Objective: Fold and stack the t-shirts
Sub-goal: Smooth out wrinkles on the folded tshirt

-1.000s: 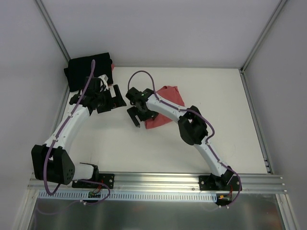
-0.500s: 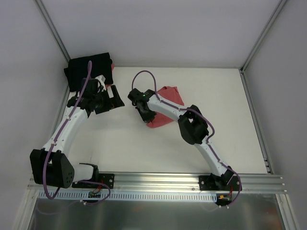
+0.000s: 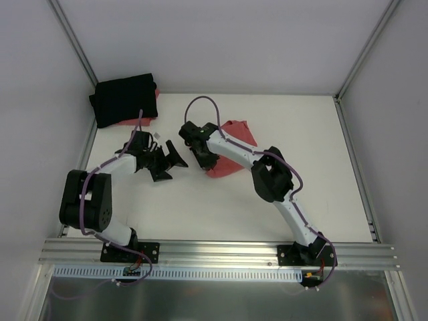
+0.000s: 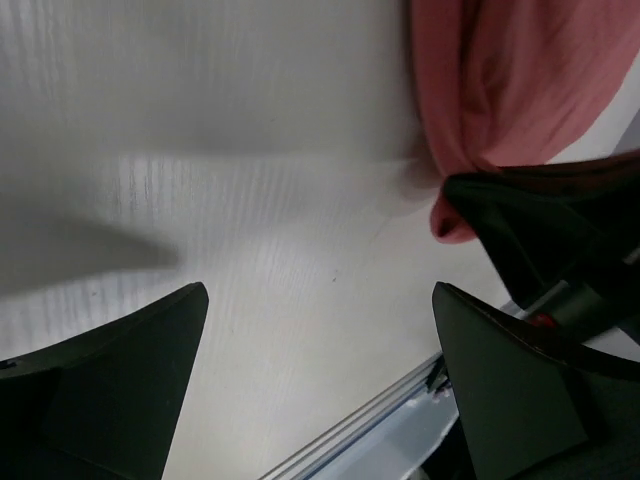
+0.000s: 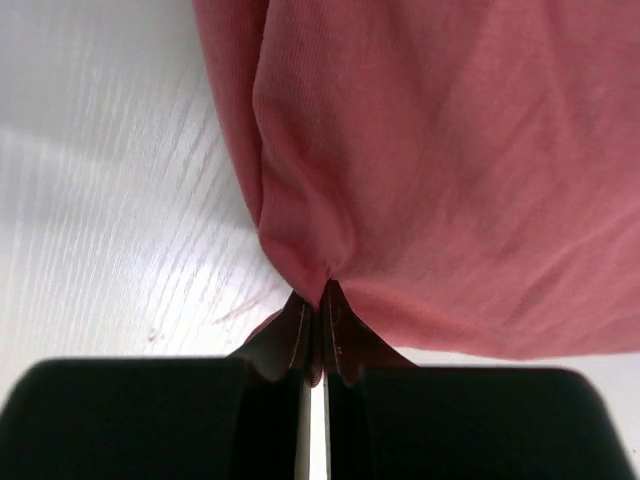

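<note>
A crumpled coral-red t-shirt point(image 3: 235, 132) lies mid-table, partly under my right arm. My right gripper point(image 3: 204, 160) is shut on a pinch of its left edge. In the right wrist view the fingertips point(image 5: 320, 300) squeeze a fold of the red t-shirt point(image 5: 450, 170). My left gripper point(image 3: 170, 163) hovers open just left of that edge, nothing between its fingers point(image 4: 120, 380). Its view shows the red t-shirt point(image 4: 500, 80) and the right gripper's dark body point(image 4: 560, 230) at upper right. A folded black t-shirt point(image 3: 124, 99) lies in the back left corner.
A strip of red cloth point(image 3: 131, 122) peeks out from under the black t-shirt. The white table point(image 3: 307, 194) is bounded by grey walls at the back and sides, and an aluminium rail point(image 3: 221, 251) runs along the front.
My right gripper has shut on the red t-shirt's left edge. My left arm has swung away from the black t-shirt, down and right toward the red one, still open.
</note>
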### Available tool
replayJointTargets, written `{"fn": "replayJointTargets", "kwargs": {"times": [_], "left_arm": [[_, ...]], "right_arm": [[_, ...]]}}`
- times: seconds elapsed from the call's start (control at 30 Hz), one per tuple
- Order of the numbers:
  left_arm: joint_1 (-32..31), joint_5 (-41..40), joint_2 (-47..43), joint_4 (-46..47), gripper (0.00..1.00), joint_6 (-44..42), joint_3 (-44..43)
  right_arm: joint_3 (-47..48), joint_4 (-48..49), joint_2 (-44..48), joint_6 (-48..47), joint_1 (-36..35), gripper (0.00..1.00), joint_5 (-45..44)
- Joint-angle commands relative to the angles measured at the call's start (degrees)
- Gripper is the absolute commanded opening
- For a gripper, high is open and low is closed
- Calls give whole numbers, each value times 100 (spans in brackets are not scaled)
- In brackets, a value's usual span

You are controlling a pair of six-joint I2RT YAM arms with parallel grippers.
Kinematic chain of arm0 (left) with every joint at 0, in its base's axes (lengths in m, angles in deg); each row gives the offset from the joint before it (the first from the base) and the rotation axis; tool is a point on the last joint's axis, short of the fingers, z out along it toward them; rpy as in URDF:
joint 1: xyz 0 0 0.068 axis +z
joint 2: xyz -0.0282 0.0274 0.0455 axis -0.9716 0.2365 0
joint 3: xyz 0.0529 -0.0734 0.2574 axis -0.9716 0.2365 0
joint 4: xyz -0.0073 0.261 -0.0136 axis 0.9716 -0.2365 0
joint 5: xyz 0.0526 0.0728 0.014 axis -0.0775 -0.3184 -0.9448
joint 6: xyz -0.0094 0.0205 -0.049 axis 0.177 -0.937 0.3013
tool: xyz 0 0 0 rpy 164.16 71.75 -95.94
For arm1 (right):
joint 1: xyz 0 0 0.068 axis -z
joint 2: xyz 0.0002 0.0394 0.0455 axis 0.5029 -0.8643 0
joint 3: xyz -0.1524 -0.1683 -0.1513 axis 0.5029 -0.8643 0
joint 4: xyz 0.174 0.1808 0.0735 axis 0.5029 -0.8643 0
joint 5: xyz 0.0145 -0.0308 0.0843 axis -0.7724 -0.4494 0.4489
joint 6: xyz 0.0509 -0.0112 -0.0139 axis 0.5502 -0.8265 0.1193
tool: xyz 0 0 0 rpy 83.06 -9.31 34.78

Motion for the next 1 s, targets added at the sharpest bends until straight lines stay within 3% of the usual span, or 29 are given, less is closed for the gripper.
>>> {"fn": "replayJointTargets", "kwargs": {"times": [0.0, 0.3, 0.57, 0.8, 0.97], "left_arm": [[-7, 934, 304, 1783, 98, 1111, 413], [-323, 979, 1271, 3645, 99, 2227, 97], [-631, 830, 1932, 4457, 99, 3089, -439], [-631, 847, 1783, 4581, 99, 3407, -448], [-613, 847, 1388, 4134, 99, 3276, -474]], "right_arm": [[245, -323, 757, 80, 25, 1, -204], [51, -446, 1329, 89, 42, 0, -213], [16, -446, 1241, 62, 69, 1, -46], [-151, -323, 1232, 71, 60, 1, 60], [-168, -235, 1188, 89, 69, 0, 139]]}}
